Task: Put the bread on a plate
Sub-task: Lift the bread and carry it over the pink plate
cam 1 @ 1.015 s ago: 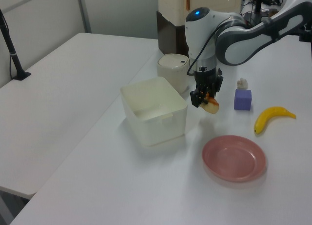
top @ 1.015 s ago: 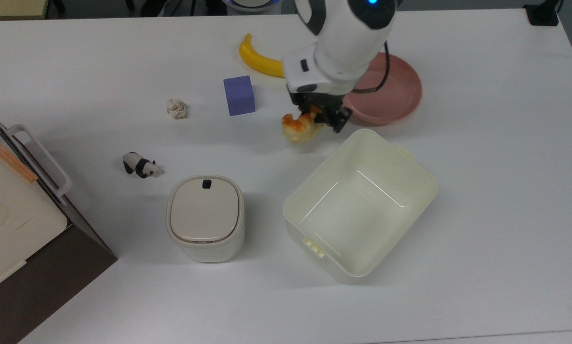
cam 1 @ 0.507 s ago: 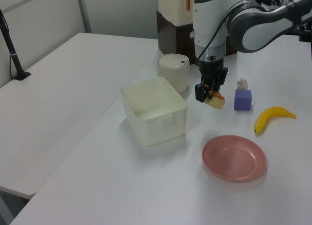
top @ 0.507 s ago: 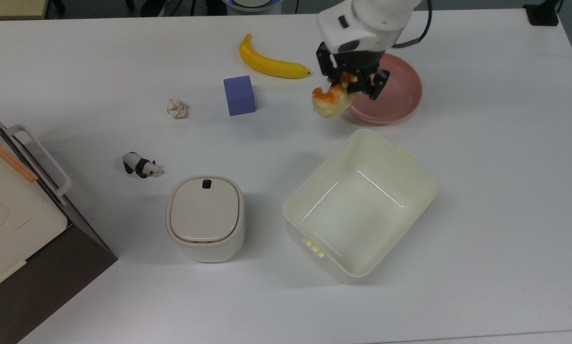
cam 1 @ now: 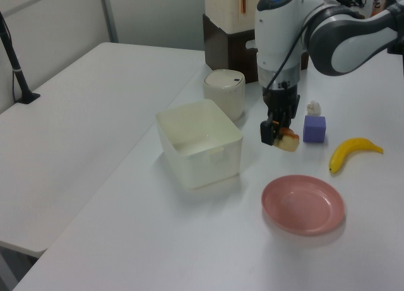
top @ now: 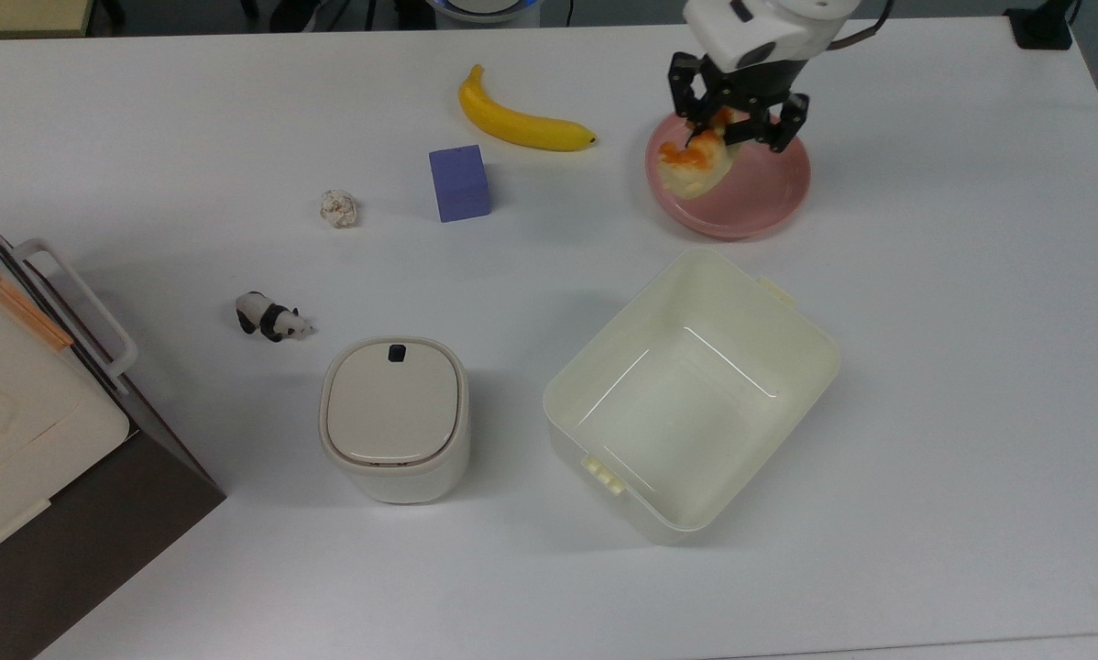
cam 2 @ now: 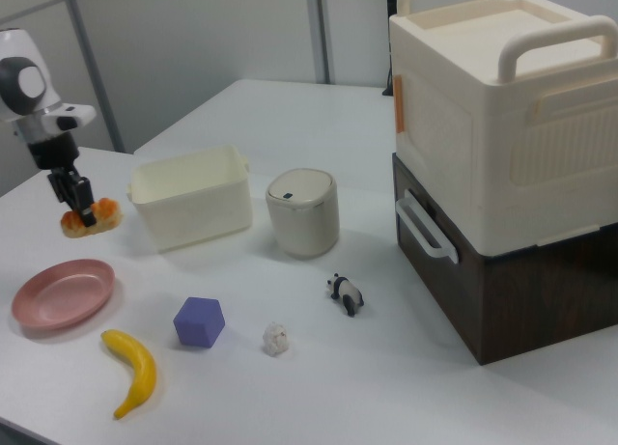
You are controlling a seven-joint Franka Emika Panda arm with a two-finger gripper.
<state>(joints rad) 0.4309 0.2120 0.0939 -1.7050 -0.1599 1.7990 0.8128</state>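
My gripper (top: 730,124) is shut on the bread (top: 691,163), a small cream loaf with an orange-brown top, which hangs tilted from the fingers. In the top view the loaf overlaps the left part of the pink plate (top: 760,192). The left view shows the gripper (cam 1: 276,132) and the bread (cam 1: 289,140) held in the air, well above the plate (cam 1: 303,204) and towards its far side. In the right view the bread (cam 2: 92,216) hangs under the gripper (cam 2: 77,199), beyond the plate (cam 2: 63,292).
A big cream tub (top: 691,390) stands just beside the plate. A banana (top: 521,124), a purple cube (top: 459,182), a paper ball (top: 339,208), a toy panda (top: 272,318) and a lidded bin (top: 394,417) lie to the top view's left. A stacked box (cam 2: 492,155) is behind.
The gripper has carried the bread up and to the top view's right, from beside the tub's corner to over the plate's left part. Nothing else moved.
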